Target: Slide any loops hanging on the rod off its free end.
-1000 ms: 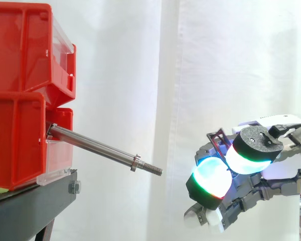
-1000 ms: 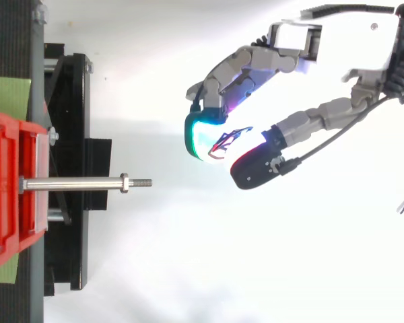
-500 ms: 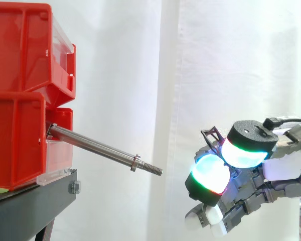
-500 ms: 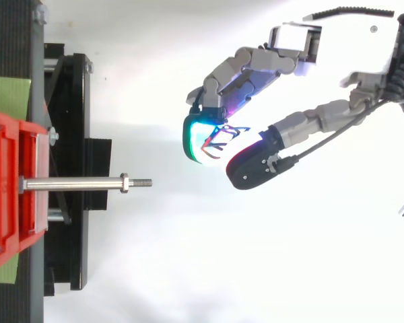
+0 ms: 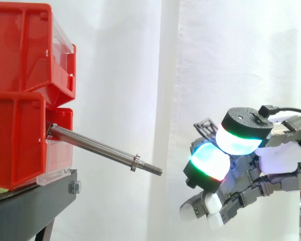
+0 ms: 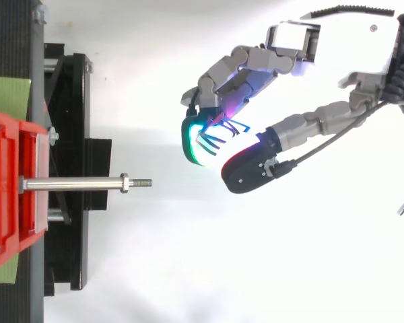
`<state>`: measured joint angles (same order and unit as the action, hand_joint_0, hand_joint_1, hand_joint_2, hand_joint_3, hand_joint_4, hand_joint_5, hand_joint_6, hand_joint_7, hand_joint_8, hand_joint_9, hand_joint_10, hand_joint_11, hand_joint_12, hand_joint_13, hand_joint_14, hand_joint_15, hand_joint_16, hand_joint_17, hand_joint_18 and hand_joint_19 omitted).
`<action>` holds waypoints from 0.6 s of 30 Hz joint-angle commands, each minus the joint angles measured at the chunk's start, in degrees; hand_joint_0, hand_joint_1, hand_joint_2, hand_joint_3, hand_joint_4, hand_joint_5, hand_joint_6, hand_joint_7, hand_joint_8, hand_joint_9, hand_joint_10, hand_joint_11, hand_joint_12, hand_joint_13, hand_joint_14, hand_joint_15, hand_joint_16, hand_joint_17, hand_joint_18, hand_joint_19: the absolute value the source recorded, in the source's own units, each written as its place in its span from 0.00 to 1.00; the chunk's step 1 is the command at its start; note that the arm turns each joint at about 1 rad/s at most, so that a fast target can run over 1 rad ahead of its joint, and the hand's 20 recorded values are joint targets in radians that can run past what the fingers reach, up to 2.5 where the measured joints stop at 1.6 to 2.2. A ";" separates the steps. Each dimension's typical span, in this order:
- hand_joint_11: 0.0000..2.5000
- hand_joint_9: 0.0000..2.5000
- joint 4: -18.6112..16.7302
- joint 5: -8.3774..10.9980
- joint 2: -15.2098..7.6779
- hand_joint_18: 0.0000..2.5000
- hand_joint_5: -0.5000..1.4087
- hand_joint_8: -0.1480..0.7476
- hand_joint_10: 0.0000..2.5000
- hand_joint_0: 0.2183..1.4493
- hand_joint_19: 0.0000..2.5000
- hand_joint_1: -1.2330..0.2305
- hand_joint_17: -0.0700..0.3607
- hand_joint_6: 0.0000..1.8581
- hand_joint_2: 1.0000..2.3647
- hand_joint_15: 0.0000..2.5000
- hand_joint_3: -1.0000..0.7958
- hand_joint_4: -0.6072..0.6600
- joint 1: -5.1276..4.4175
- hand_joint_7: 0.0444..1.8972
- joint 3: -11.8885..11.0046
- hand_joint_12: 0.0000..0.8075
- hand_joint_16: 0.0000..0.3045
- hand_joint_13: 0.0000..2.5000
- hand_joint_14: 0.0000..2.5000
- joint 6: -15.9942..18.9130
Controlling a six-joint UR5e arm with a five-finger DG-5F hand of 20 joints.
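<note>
Hand (image 5: 277,161) comes in from the right in side view, fingers curled, thumb opposed. Two glowing pads (image 5: 209,163) are closed toward each other, cyan-white with green and red edges. They pinch a small dark wire loop (image 6: 219,132). It sticks up just above the pads in side view (image 5: 204,125) and sits between the two tips in top view. Can't make out its exact shape, it looks like a thin angular wire frame. The other fingers are folded under the palm, white tips pointing down-left.

The loop is in the hand, in the air, clear of the rod (image 5: 93,146) and off to the right of its free end. In top view the pinch sits right of the tip and a bit above the rod's line; in side view it is at about the tip's height.

The rod is bare steel and slopes down toward the free end in side view. A nut (image 5: 135,162) sits near that end, with a short threaded tip (image 5: 153,169) past it. The fixed end goes into the front of the lower red bin (image 5: 15,143). A second red bin (image 5: 20,47) is stacked on top. Both sit on the black stand (image 5: 35,207), with the white curtain (image 5: 140,60) behind.
</note>
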<state>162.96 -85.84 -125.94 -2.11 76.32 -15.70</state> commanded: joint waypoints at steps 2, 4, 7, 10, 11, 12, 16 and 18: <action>0.15 0.35 0.34 0.06 0.00 0.23 0.18 0.45 0.01 0.41 0.11 0.26 0.38 0.50 0.00 0.02 0.31 0.45 0.00 0.50 -0.56 0.39 0.14 0.19 0.00 -0.03; 0.15 0.35 0.34 0.06 0.00 0.23 0.18 0.45 0.01 0.41 0.11 0.26 0.38 0.50 0.00 0.02 0.28 0.46 -0.09 0.49 -0.56 0.39 0.14 0.19 0.00 -0.03; 0.15 0.35 0.34 0.06 0.00 0.23 0.18 0.44 0.01 0.39 0.11 0.27 0.38 0.50 0.00 0.02 0.28 0.49 -0.18 0.50 -0.56 0.39 0.14 0.19 0.00 -0.03; 0.15 0.35 0.42 0.06 0.00 0.23 0.19 0.45 0.01 0.36 0.12 0.31 0.38 0.50 0.00 0.02 0.28 0.51 -0.35 0.51 -0.47 0.38 0.14 0.19 0.00 -0.03; 0.15 0.36 0.42 0.06 0.00 0.23 0.19 0.44 0.00 0.35 0.12 0.33 0.38 0.50 0.00 0.03 0.28 0.51 -0.35 0.52 -0.56 0.38 0.14 0.19 0.00 0.06; 0.15 0.36 0.42 0.06 0.00 0.23 0.19 0.45 0.00 0.34 0.12 0.35 0.38 0.50 0.00 0.03 0.28 0.52 -0.35 0.52 -0.56 0.38 0.14 0.19 0.00 0.06; 0.15 0.37 0.42 0.23 0.00 0.22 0.20 0.45 0.00 0.32 0.13 0.41 0.38 0.50 0.00 0.03 0.28 0.53 -0.44 0.52 -0.56 0.38 0.14 0.19 0.00 0.06; 0.15 0.37 0.34 0.85 0.00 0.22 0.20 0.45 0.00 0.32 0.14 0.45 0.38 0.50 0.00 0.04 0.28 0.52 -0.53 0.53 -0.56 0.38 0.13 0.19 0.00 0.06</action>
<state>163.37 -85.51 -125.95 -2.53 75.77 -15.65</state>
